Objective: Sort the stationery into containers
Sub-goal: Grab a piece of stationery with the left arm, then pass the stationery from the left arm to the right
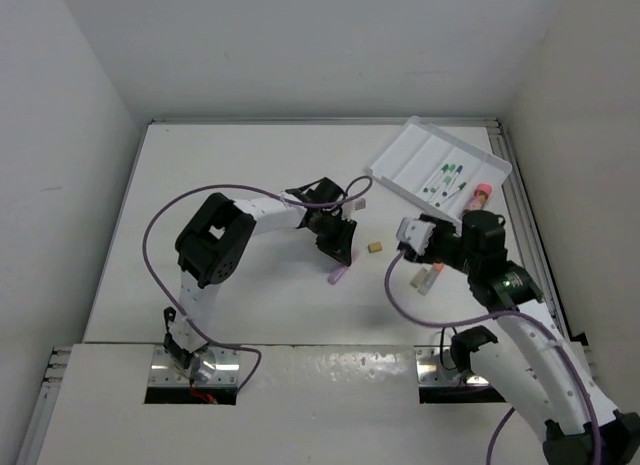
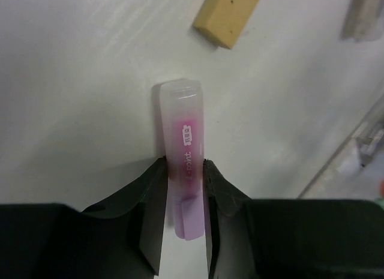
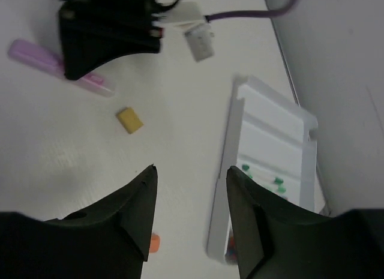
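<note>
Black, matte fingers of the left pincer (image 2: 184, 166) fill the bottom of the left wrist view. They press against both sides of the lilac stick (image 2: 183, 141), a smooth, flat-sided plastic tube with a clear squared cap and white lettering on a pink band. The stick seems to lie on the white surface (image 2: 72, 81), though the view does not settle whether it is raised off it. This pinch sits about midway between the left and right edges. Just beyond the stick's cap, toward the right edge, lies a tan eraser block (image 2: 228, 15), small, boxy and dull. The right pincer (image 3: 189, 213) hangs a little right of the middle, spread, with nothing between its wedge-shaped fingers. Just beside that arm lies a white pen (image 1: 430, 278) with an orange tip. In the far right corner sits the flat white tray (image 1: 418, 148), glossy moulded plastic set askew. Its long parallel compartments hold green-capped pens (image 1: 450, 171) and a thick, pink-capped tube (image 1: 480, 193).
</note>
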You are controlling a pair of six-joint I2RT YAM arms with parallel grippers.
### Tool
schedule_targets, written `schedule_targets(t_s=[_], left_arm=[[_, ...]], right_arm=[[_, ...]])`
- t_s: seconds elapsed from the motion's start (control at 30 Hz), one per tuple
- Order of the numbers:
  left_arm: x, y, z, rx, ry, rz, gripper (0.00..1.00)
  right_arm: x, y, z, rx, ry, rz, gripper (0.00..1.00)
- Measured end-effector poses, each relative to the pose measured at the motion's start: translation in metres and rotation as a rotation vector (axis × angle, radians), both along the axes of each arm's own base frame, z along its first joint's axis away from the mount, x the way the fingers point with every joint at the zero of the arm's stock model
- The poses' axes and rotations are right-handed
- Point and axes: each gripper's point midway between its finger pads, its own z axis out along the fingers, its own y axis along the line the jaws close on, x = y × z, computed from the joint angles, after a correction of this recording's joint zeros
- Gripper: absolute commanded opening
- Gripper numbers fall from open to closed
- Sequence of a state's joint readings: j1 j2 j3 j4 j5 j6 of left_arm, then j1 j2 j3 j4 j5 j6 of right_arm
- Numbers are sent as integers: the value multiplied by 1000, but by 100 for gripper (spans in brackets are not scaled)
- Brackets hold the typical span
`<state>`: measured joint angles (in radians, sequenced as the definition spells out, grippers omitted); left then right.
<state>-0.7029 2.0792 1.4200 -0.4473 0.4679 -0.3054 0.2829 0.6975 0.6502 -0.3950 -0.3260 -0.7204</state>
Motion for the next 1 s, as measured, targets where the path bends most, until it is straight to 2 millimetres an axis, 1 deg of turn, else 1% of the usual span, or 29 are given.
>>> schedule_targets(t_s=[0.1,0.17,0.2,0.23,0.3,0.37,0.47,0.6,0.7,0.83,1.0], left_arm=[[-14,5,3,-102,110,17,14],[-22,9,12,-161,173,39,13],[-25,8,24,-207,205,43,12],[-27,5,31,-232,213,40,12],[-30,-3,52,-307,220,24,14],[-34,-7,73,-375,221,10,15],[-42,-12,92,-440,241,-13,15],[-48,-11,93,-456,275,-12,15],[-52,-9,89,-453,299,-8,15],[-56,-7,88,-452,319,-1,15],[-56,-8,97,-472,312,-6,13]], right_arm=[[-20,27,-23,-119,-48,227,54],[-32,43,-35,-193,-74,368,56],[-38,50,-39,-224,-81,430,59],[-42,58,-43,-250,-91,487,60],[-52,73,-52,-295,-92,597,63],[-62,88,-61,-333,-83,692,65],[-74,110,-68,-370,-87,815,64],[-86,130,-74,-392,-119,917,62],[-87,142,-78,-398,-140,956,61],[-88,150,-85,-414,-146,991,59],[-83,153,-95,-447,-153,1007,57]])
